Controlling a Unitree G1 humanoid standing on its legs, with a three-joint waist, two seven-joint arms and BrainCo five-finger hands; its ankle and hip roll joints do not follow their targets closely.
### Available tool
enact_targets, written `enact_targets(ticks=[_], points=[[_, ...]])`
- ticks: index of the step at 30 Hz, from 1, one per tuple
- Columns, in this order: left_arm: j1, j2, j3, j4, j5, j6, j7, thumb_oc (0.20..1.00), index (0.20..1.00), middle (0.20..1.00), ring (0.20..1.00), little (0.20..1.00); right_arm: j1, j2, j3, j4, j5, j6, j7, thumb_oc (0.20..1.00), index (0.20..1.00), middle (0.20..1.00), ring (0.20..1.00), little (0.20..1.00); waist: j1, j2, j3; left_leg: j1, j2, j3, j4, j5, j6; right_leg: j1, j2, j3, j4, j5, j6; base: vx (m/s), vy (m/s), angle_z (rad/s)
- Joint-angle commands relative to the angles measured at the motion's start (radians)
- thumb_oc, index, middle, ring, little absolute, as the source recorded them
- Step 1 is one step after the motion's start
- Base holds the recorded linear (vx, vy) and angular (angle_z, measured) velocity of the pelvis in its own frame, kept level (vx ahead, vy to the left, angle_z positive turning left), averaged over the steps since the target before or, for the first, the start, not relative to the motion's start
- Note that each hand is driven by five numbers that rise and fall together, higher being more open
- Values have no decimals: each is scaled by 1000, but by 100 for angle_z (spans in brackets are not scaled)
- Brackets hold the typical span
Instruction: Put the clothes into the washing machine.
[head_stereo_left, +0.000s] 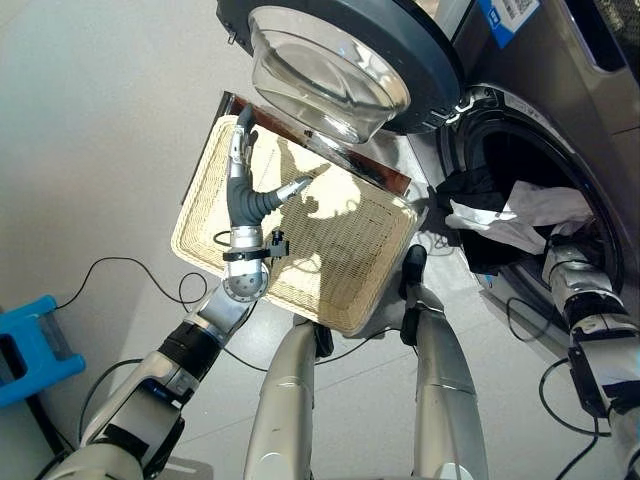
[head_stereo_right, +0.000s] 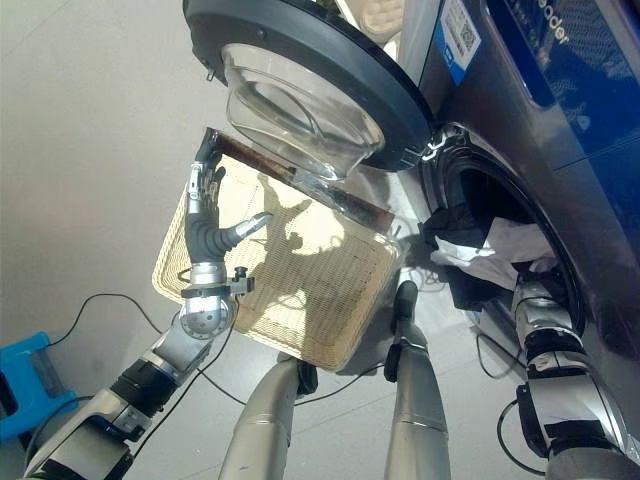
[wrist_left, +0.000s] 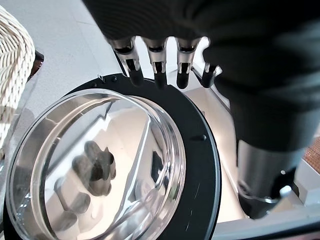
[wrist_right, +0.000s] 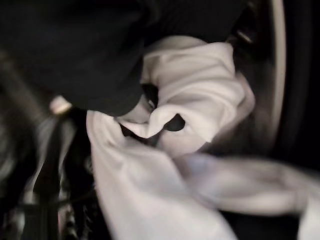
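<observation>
Floor: pale grey and smooth; everything you see here stands or lies on it.

Washing machine: dark grey front-loader at the right of the head views. Its round door is swung wide open toward you, a dark ring around a clear glass bowl. The drum opening gapes behind it.

Clothes: a bundle of black and white cloth sits in the lower part of the drum opening, with part of it hanging over the rim toward the floor. In the right wrist view you see the white cloth bunched in folds against black cloth, very close up.

Basket: a shallow rectangular tray of pale woven wicker with a dark brown strip along its far edge. It lies on the floor just in front of the open door, whose glass bowl overhangs its far edge.

Left hand: raised over the basket's left half, fingers straight and slightly apart, thumb out to the side, holding nothing. In its own wrist view you see the fingertips in a row above the door glass.

Right arm: reaches into the drum opening at its lower right edge, beside the clothes. Its hand is hidden behind the cloth and rim, so you cannot tell how the fingers are set.

Blue object: stands on the floor at the left edge of the head views, well apart from the basket.
</observation>
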Motion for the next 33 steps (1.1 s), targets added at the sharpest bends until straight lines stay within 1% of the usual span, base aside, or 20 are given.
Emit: enact_targets(ticks=[1,5,6,11,13,14,15,16,17,18,20,21,22,23,26,27,28,30,32,33], points=[[-11,-8,45,-36,-29,11,-19,1000,1000,1000,1000,1000,9,-46,-45,-25,364,-75,221,200,200,200,200,200,-6,31,-25,3,-33,27,115,-165,-48,-4,-9,-80,91,-52,99,33,-27,-2],[-21,-9,47,-28,-40,27,-39,1000,1000,1000,1000,1000,-7,-7,-70,-50,513,-108,297,200,200,200,200,200,-2,28,-25,5,-39,20,121,-168,-49,3,-8,-81,94,-56,96,8,-9,1],[-28,-8,45,-22,-44,30,-46,1000,1000,1000,1000,1000,-22,6,-84,-52,604,-117,329,200,200,200,200,200,0,28,-25,6,-43,17,125,-171,-49,7,-7,-81,96,-58,95,27,-31,2],[-44,-26,31,1,-33,32,-44,1000,1000,1000,1000,1000,-64,60,-104,-58,784,-160,395,200,200,200,200,200,8,34,-25,9,-50,11,131,-176,-48,14,-6,-80,106,-67,92,0,0,0],[-57,-32,23,14,-39,36,-50,1000,1000,1000,1000,1000,-102,80,-116,-72,913,-247,428,200,200,200,200,200,12,38,-25,11,-53,10,135,-177,-48,18,-8,-82,109,-69,91,0,0,0],[-57,-32,23,15,-39,36,-50,1000,1000,1000,1000,1000,-104,81,-116,-74,923,-258,430,200,200,200,200,200,12,39,-25,11,-53,10,135,-178,-48,18,-7,-82,109,-70,91,0,0,0],[-57,-33,22,15,-41,36,-52,1000,1000,1000,1000,1000,-112,84,-121,-83,954,-291,441,200,200,200,200,200,12,40,-25,12,-55,10,134,-177,-48,19,-7,-81,110,-71,91,0,0,0],[-60,-35,14,13,-44,41,-49,1000,1000,1000,1000,1000,-134,99,-132,-117,1039,-400,478,200,200,200,200,200,13,45,-25,14,-58,9,134,-177,-49,22,-7,-80,108,-71,91,0,0,0],[-61,-34,12,13,-46,42,-49,1000,1000,1000,1000,1000,-136,102,-133,-120,1045,-409,485,200,200,200,200,200,13,45,-25,15,-59,8,134,-178,-50,23,-7,-80,108,-72,91,0,0,0],[-64,-37,8,13,-50,44,-50,1000,1000,1000,1000,1000,-155,112,-140,-136,1102,-487,504,200,200,200,200,200,14,49,-25,15,-61,9,133,-177,-51,23,-7,-79,104,-70,91,0,0,0],[-68,-40,1,9,-52,52,-43,1000,1000,1000,1000,1000,-182,114,-146,-146,1102,-578,495,200,200,200,200,200,13,54,-25,13,-60,10,129,-170,-50,21,-6,-80,105,-65,89,0,0,0],[-69,-39,0,10,-55,53,-42,1000,1000,1000,1000,1000,-188,111,-147,-142,1075,-598,461,200,200,200,200,200,13,55,-25,14,-59,10,129,-171,-50,21,-6,-79,107,-67,89,31,22,1],[-69,-39,-3,10,-59,55,-41,1000,1000,1000,1000,1000,-191,108,-146,-133,1030,-605,421,536,536,536,536,536,13,56,-25,21,-60,10,131,-179,-51,27,-6,-78,111,-74,92,31,16,2],[-71,-37,-4,12,-65,56,-41,1000,1000,1000,1000,1000,-197,102,-144,-120,939,-595,364,1000,1000,1000,1000,1000,14,57,-25,21,-59,10,131,-178,-51,26,-6,-78,113,-74,93,34,14,2],[-79,-29,-11,3,-80,66,-42,1000,1000,1000,1000,1000,-222,68,-97,-94,541,-482,112,1000,1000,1000,1000,1000,16,57,-25,21,-58,14,139,-181,-49,28,-9,-79,116,-76,91,0,0,0],[-83,-28,-8,3,-81,66,-44,1000,1000,1000,1000,1000,-227,62,-88,-93,505,-466,88,1000,1000,1000,1000,1000,17,57,-25,13,-57,15,137,-172,-47,20,-8,-81,112,-67,87,0,0,0],[-79,-28,-6,6,-82,64,-50,1000,1000,1000,1000,1000,-224,47,-68,-81,432,-423,43,1000,1000,1000,1000,1000,16,55,-25,20,-56,16,141,-180,-49,26,-9,-80,117,-76,89,0,0,0],[-75,-17,-5,9,-89,55,-59,1000,1000,1000,1000,1000,-203,16,-45,-43,270,-297,-36,1000,1000,1000,1000,1000,15,51,-25,19,-54,18,143,-180,-47,28,-10,-84,116,-74,91,0,0,0],[-74,-17,-3,13,-87,48,-61,1000,1000,1000,1000,1000,-199,4,-30,-25,242,-253,-45,1000,1000,1000,1000,1000,15,49,-25,18,-53,20,143,-180,-45,27,-10,-85,114,-73,90,0,0,0],[-74,-19,-4,16,-85,44,-60,1000,1000,1000,1000,1000,-196,-4,-18,-1,206,-215,-49,1000,1000,1000,1000,1000,16,49,-25,15,-52,20,145,-180,-43,25,-11,-86,116,-74,90,0,0,0]])
